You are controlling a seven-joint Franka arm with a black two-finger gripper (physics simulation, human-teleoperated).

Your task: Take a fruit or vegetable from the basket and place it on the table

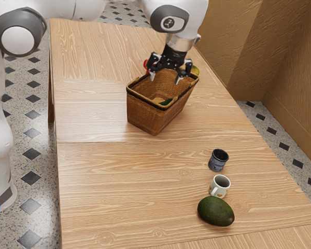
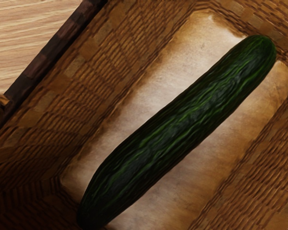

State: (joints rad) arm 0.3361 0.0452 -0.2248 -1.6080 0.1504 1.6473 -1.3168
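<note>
The hand (image 1: pixel 166 79) is hanging empty, fingers spread; it's prob. needing to go down slow, pinching the cucumber (image 2: pixel 182 129) across its middle w/o bumping the basket (image 1: pixel 144 111).

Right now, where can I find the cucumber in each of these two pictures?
Exterior view: the cucumber is a small dark-green patch down inside the basket, partly hidden by the basket's side.
Wrist view: the cucumber stretches along the basket's pale floor, far more of it in sight.
Shared landmark: the basket's dark rim.
</note>
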